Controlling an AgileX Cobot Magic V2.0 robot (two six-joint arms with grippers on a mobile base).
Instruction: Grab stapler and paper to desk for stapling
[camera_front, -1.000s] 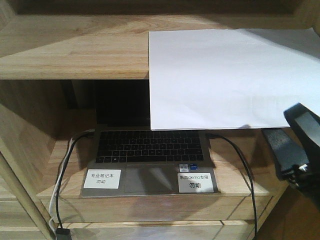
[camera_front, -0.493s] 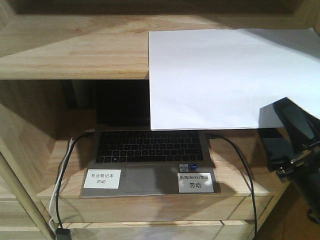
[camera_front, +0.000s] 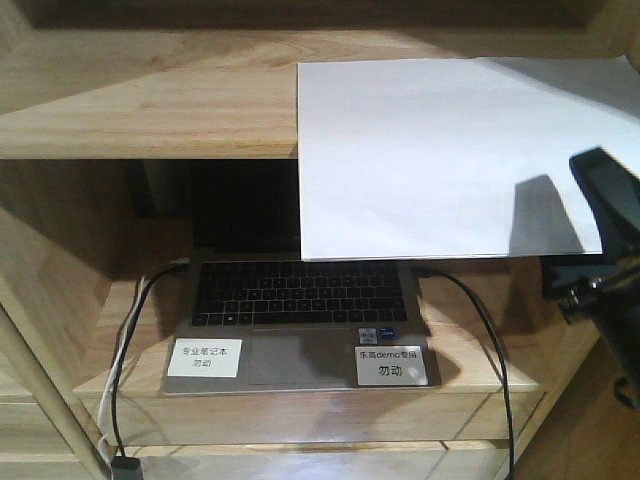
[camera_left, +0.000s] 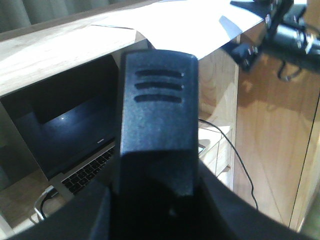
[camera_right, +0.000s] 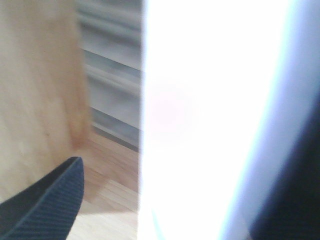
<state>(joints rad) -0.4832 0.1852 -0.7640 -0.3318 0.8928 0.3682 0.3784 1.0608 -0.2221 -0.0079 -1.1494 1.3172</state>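
Note:
The white paper (camera_front: 440, 150) lies on the upper shelf (camera_front: 150, 100), its front part overhanging the edge. My right gripper (camera_front: 603, 235) is at the sheet's right front corner, one finger above it and casting a shadow. In the right wrist view the gripper (camera_right: 187, 175) is open, with the bright paper (camera_right: 200, 100) between its ribbed left finger (camera_right: 50, 200) and dark right finger. In the left wrist view a black finger (camera_left: 157, 110) with three grooves stands upright on my left gripper (camera_left: 157, 200), which is shut and empty. The desk is out of view.
An open laptop (camera_front: 300, 320) with two white labels sits on the lower shelf under the paper, its dark screen just behind the overhang. Black and white cables (camera_front: 125, 340) hang at both sides. Wooden shelf walls enclose the left and back.
My right gripper has moved a little at the paper's front right corner, keeping its height, and its upper finger now overlaps the corner and shades it. The paper has not moved.

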